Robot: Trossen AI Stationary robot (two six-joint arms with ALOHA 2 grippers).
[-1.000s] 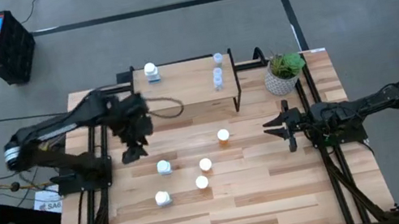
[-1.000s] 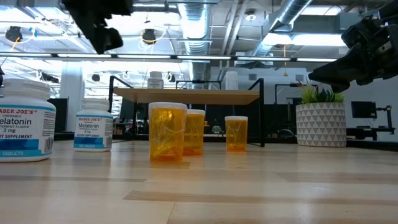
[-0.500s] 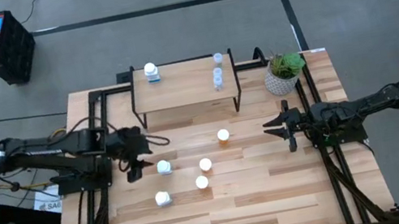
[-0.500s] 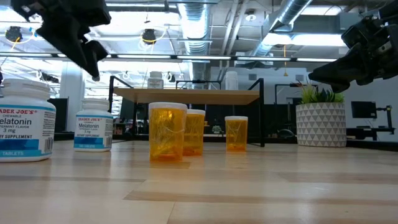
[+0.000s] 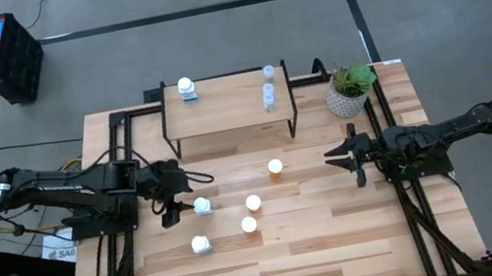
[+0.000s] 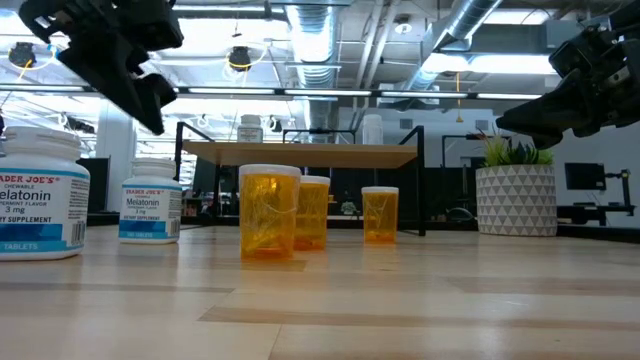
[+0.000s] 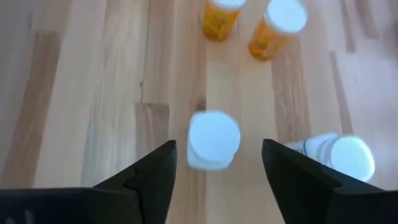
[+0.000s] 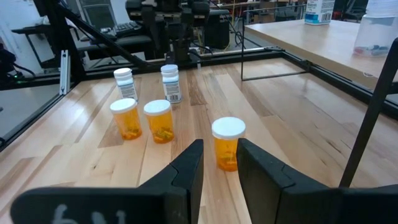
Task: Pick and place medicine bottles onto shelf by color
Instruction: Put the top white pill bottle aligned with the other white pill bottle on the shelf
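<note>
The left gripper [image 5: 171, 194], fingers spread wide and holding nothing, hovers at the left-centre of the overhead frame just beside a white bottle [image 5: 202, 206], which stands upright immediately to its right; the wrist camera looks down on that bottle's cap [image 7: 213, 138], framed in the gap between the two dark fingers [image 7: 148, 180] and touching neither. Judging from this, the coming move is a grasp around this bottle, whose long axis runs vertical, and the left arm is by far the nearer one. A second white bottle [image 5: 201, 244] stands a little lower in the frame, with three orange bottles [image 5: 253, 203] spread toward the centre. Sorting is partly done: the shelf [image 5: 226, 111] at upper centre already carries one white bottle [image 5: 187, 88] at its left end and clear bottles [image 5: 269, 93] at its right end. The right gripper [image 5: 344, 161] waits at centre-right near the potted plant [image 5: 351, 87], its fingers parted only narrowly and empty, pointed at the nearest orange bottle [image 8: 228, 143] but well apart from it.
</note>
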